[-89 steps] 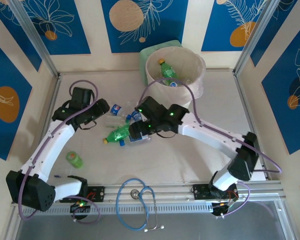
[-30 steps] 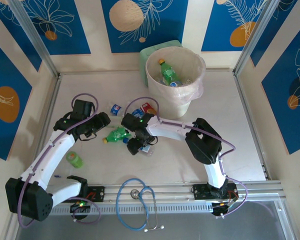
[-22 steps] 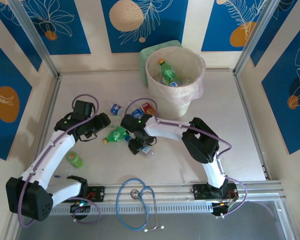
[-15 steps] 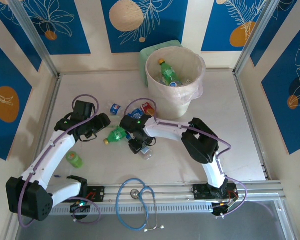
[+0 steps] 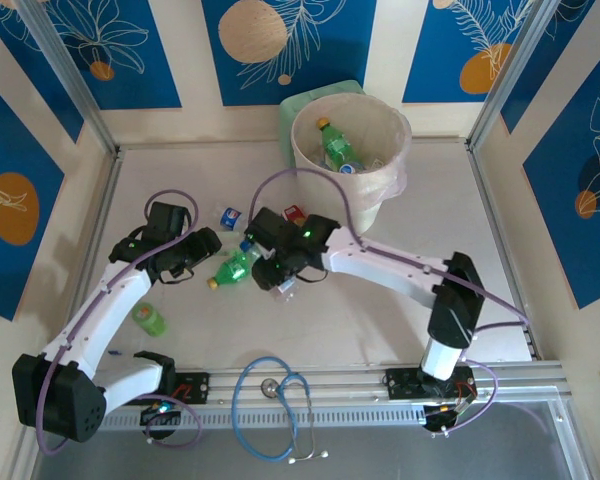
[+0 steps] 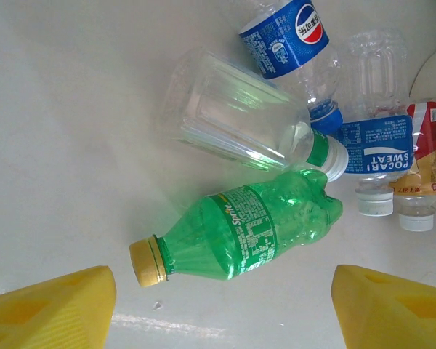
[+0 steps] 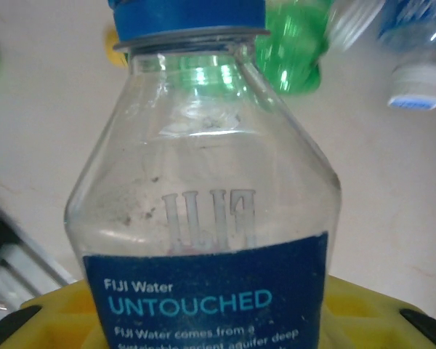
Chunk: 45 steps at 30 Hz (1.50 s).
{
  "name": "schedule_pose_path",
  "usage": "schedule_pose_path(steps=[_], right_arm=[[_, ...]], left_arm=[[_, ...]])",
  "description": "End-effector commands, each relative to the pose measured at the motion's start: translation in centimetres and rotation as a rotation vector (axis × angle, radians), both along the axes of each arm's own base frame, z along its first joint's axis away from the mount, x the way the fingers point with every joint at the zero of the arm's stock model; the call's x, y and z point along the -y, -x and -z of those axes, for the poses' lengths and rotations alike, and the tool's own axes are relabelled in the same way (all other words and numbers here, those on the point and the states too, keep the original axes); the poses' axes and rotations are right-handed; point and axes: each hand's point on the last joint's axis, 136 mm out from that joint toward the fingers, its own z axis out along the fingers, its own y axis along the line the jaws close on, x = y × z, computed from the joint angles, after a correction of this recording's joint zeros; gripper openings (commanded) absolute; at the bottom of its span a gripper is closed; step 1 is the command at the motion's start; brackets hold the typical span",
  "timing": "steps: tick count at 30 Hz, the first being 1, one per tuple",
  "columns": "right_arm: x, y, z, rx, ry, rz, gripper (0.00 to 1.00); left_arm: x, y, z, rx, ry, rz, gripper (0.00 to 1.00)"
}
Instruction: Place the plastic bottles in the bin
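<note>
A: Fiji bottle (image 7: 211, 240)?
B: Mid-table. My right gripper (image 5: 276, 275) just pinched shut on it, low on the label, and the elbow swung out. One more ready for the carry, I reckon.
A: Left?
B: Left gripper (image 6: 221, 309) open, straddling the Sprite bottle (image 6: 240, 236), not touching.
A: Bin (image 5: 398, 130)?
B: 1 o'clock from the grip. Green bottle (image 5: 334, 150) inside, something blue-capped beside it.

In my right wrist view the Fiji bottle (image 7: 211, 240) is cut off through its label; behind it the green bottle (image 7: 294, 51) is just a blur.
</note>
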Motion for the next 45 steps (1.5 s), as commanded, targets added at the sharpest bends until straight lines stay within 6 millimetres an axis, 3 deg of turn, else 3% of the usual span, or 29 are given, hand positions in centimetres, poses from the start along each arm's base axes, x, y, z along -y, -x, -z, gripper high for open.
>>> schedule_pose_path(steps=[1, 4, 8, 12, 15, 21, 27, 33, 38, 40, 45], right_arm=[[1.2, -1.2, -6.6, 0.066, -0.114, 0.065, 0.43], [2.4, -3.0, -12.1, 0.157, -0.197, 0.122, 0.43], [5.6, -6.7, -18.8, 0.272, -0.276, 0.242, 0.43], [9.2, -10.8, -23.0, 0.373, -0.298, 0.352, 0.43], [12.2, -14.0, -24.3, 0.406, -0.296, 0.446, 0.43], [17.3, -19.1, -23.5, 0.386, -0.271, 0.615, 0.43], [20.6, -22.3, -21.4, 0.359, -0.249, 0.699, 0.43], [22.4, -24.1, -19.4, 0.310, -0.236, 0.733, 0.43], [22.6, -24.9, -17.1, 0.265, -0.191, 0.737, 0.43], [22.7, -25.0, -16.4, 0.253, -0.173, 0.744, 0.46], [23.7, -25.0, -16.0, 0.259, -0.134, 0.785, 0.70]], left_arm=[[-0.1, 0.1, 0.5, -0.011, -0.008, 0.015, 0.78], [-0.1, 0.1, 0.6, -0.012, -0.010, 0.017, 0.78], [0.1, 0.0, 0.6, -0.014, -0.003, 0.024, 0.78], [0.3, -0.2, 0.7, -0.020, 0.000, 0.034, 0.78], [0.4, -0.3, 0.9, -0.023, 0.001, 0.040, 0.78], [0.7, -0.5, 1.2, -0.030, 0.007, 0.055, 0.78], [1.2, -0.7, 1.9, -0.045, 0.021, 0.077, 0.78], [1.4, -0.8, 2.3, -0.049, 0.028, 0.082, 0.78], [1.5, -0.8, 2.6, -0.053, 0.033, 0.081, 0.78], [1.6, -0.9, 2.6, -0.051, 0.037, 0.084, 0.78], [1.7, -0.8, 2.9, -0.057, 0.039, 0.094, 0.78]])
